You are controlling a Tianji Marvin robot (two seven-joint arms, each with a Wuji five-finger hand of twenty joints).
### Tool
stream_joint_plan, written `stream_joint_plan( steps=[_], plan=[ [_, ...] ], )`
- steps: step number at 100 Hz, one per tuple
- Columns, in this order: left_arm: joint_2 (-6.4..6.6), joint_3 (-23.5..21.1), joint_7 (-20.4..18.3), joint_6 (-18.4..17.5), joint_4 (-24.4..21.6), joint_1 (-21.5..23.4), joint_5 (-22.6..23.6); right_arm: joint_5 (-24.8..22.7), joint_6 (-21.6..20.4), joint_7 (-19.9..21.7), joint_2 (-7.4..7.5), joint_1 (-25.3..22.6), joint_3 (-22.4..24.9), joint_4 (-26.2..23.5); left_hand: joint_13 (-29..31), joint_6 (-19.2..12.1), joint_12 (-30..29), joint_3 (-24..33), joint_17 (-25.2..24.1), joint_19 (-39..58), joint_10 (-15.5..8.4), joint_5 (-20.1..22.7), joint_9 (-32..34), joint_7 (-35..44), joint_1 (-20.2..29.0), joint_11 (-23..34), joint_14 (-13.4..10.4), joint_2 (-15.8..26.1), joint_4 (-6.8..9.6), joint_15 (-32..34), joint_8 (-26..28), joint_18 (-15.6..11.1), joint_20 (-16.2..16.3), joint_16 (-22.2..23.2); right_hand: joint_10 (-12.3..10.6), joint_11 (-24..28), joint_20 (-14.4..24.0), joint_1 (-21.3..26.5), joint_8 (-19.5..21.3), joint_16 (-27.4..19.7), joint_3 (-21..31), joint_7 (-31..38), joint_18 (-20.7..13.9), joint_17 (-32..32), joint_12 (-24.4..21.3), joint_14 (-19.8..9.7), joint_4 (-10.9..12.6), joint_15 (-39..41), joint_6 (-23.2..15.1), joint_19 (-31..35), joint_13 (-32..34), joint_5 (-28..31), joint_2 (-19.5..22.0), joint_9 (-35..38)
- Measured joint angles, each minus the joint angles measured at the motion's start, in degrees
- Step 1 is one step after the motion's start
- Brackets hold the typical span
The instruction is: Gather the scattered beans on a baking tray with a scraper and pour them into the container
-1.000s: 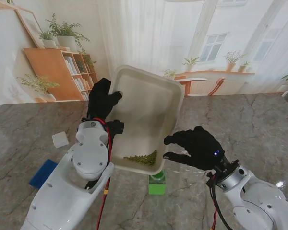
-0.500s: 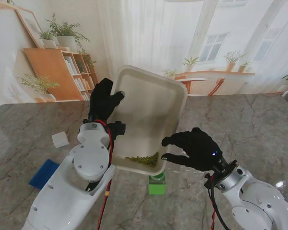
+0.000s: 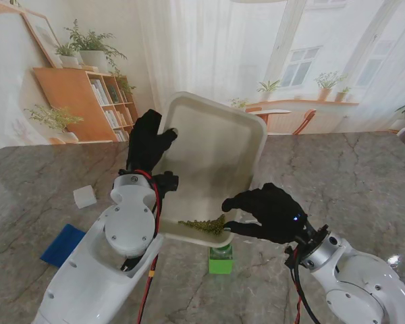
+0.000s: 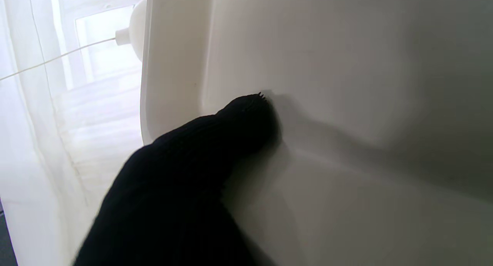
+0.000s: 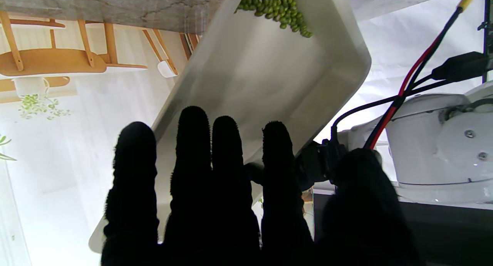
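Stand view: you see the white rectangular plastic baking tray [image 3: 219, 152] tilted steeply, far edge raised, near edge low over the small green cube-shaped container [image 3: 221, 259] on the grey marbled bench [image 3: 364, 182].
Left wrist view: you get only the tray's bare inner wall and one black-gloved fingertip [image 4: 250, 111] pressed on it just inside the rim; no beans show here.
Right wrist view: you see the tray's pale inside and rim, with green beans [image 5: 275, 5] heaped at its low end, and your left arm's white housing beside it.
Left hand [image 3: 148, 142]: fingers clamped on the tray's left rim, thumb inside, the rest behind it.
Right hand [image 3: 266, 212]: fingers spread moderately and curved, holding nothing; fingertips at the tray's near right corner, beside the beans. You cannot tell whether they touch the rim.
Beans: small round green ones, gathered in a thin pile [image 3: 204, 225] in the tray's lowest corner, directly over the container.
Elsewhere: a small white block [image 3: 85, 196] and a flat blue pad [image 3: 61, 244] lie on the bench to the left.
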Motion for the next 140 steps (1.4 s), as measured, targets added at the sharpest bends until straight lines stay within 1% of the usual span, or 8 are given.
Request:
stream_joint_plan(
  steps=[17,45,58,71,107,140],
  plan=[
    [0.10,0.2,-0.1,-0.8,0.4,-0.4,0.4,0.7,-0.1,0.5,0.06,0.3,-0.3,0.0,0.3,-0.4,0.0,0.0,0.0,0.0,-0.3,0.0,0.0,0.0,0.0,0.0,-0.2,0.0,0.00,-0.2,0.0,-0.1,0.0,0.0,0.0,0.0,0.0,0.0,0.0,0.0,0.0,0.0,0.0,0.0,0.0,0.0,0.0,0.0,0.0,0.0,0.0,0.0,0.0,0.0],
    [0.58,0.2,-1.6,-1.4,0.4,-0.4,0.8,1.6,-0.2,1.2,0.11,0.8,-0.9,0.3,0.3,-0.6,0.0,0.0,0.0,0.0,-0.3,0.0,0.0,-0.1,-0.1,0.0,-0.3,0.0,0.00,-0.4,0.0,-0.1,0.0,0.0,0.0,0.0,0.0,0.0,0.0,0.0,0.0,0.0,0.0,0.0,0.0,0.0,0.0,0.0,0.0,0.0,0.0,0.0,0.0,0.0],
    [0.79,0.1,-2.1,-2.3,0.4,-0.4,0.9,1.7,-0.4,1.4,0.12,1.0,-1.1,0.3,0.4,-0.6,0.0,0.0,0.0,0.0,-0.3,0.0,0.0,-0.1,-0.1,0.0,-0.3,0.0,0.00,-0.4,0.0,-0.1,0.0,0.0,0.0,0.0,0.0,0.0,0.0,0.0,0.0,0.0,0.0,0.0,0.0,0.0,0.0,0.0,0.0,0.0,0.0,0.0,0.0,0.0],
    [0.85,0.2,-2.2,-3.0,0.5,-0.5,0.9,1.6,-0.4,1.5,0.14,1.2,-1.3,0.3,0.4,-0.6,0.0,0.0,0.0,0.0,-0.4,0.0,0.1,-0.1,-0.1,0.0,-0.3,0.0,0.00,-0.4,0.0,-0.1,0.5,0.0,0.0,0.0,0.0,0.0,0.0,0.0,0.0,0.0,0.0,0.0,0.0,0.0,0.0,0.0,0.0,0.0,0.0,0.0,0.0,0.0],
    [0.95,0.6,-2.6,-4.5,0.5,-0.6,0.5,1.6,-0.3,1.7,0.16,1.2,-1.3,0.4,0.4,-0.6,0.0,0.0,0.0,0.0,-0.4,0.0,0.1,-0.1,-0.1,0.0,-0.3,0.0,0.00,-0.4,0.0,-0.1,0.5,0.0,0.0,0.0,0.0,0.0,0.0,0.0,0.0,0.0,0.0,0.0,0.0,0.0,0.0,0.0,0.0,0.0,0.0,0.0,0.0,0.0],
    [1.09,1.3,-3.6,-4.5,0.7,-1.3,1.2,1.7,-0.3,2.0,0.23,1.8,-1.7,1.0,0.4,-0.7,0.0,0.0,0.0,0.0,-0.4,0.0,0.1,-0.2,-0.1,0.0,-0.3,0.0,0.00,-0.4,0.0,-0.1,0.5,0.0,0.0,0.0,0.0,0.0,0.0,0.0,0.0,0.0,0.0,0.0,0.0,0.0,0.0,0.0,0.0,0.0,0.0,0.0,0.0,0.0]
  ],
)
